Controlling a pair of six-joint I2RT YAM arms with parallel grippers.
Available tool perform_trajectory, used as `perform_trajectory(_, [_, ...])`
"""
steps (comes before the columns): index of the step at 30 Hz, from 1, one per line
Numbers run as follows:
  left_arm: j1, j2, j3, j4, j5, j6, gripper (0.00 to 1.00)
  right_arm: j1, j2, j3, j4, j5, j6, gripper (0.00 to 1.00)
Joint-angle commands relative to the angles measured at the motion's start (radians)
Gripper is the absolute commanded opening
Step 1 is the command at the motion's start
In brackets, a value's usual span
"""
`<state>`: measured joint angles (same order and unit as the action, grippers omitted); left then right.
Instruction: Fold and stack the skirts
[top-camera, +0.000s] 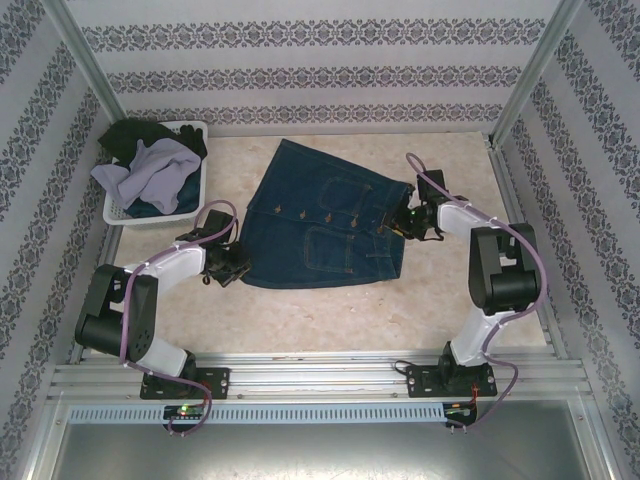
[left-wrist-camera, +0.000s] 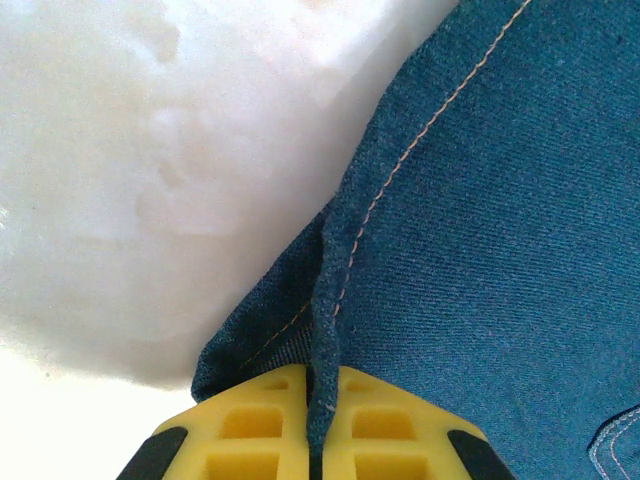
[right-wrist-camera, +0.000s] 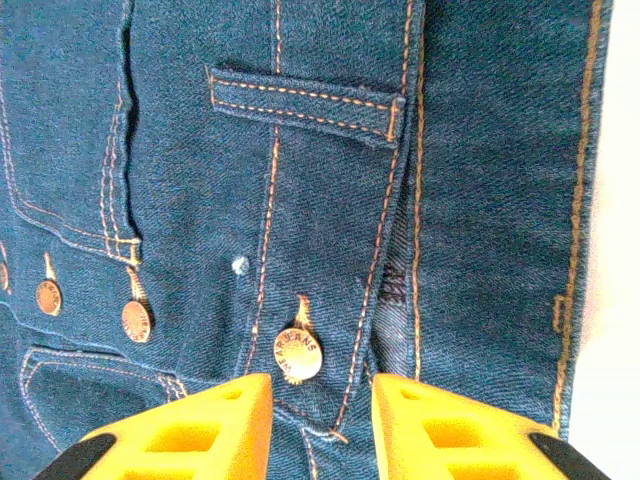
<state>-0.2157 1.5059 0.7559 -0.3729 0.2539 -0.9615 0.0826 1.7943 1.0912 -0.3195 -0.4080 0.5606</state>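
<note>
Your left tool clamps the denim skirt at its hem; your right tool gapes astride the waistband, presumably for folding.

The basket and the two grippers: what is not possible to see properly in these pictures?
- Top view: what lies under the lavender-grey skirt and black skirt in the basket; the pile hides it.
- Top view: the left gripper; its fingertips are hidden under its own wrist.
- Right wrist view: the right gripper over the denim skirt; the bottom edge cuts off its fingers.
</note>
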Motion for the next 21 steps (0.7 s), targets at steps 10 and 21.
perform_trajectory(10, [-0.003,0.022,0.021,-0.015,-0.003,0.038,0.00,0.047,0.081,0.029,-0.016,0.019,-0.008,0.34])
perform_trajectory(21, [-0.003,0.024,0.022,-0.018,-0.007,0.046,0.00,0.065,0.075,0.050,-0.034,0.103,-0.031,0.00])
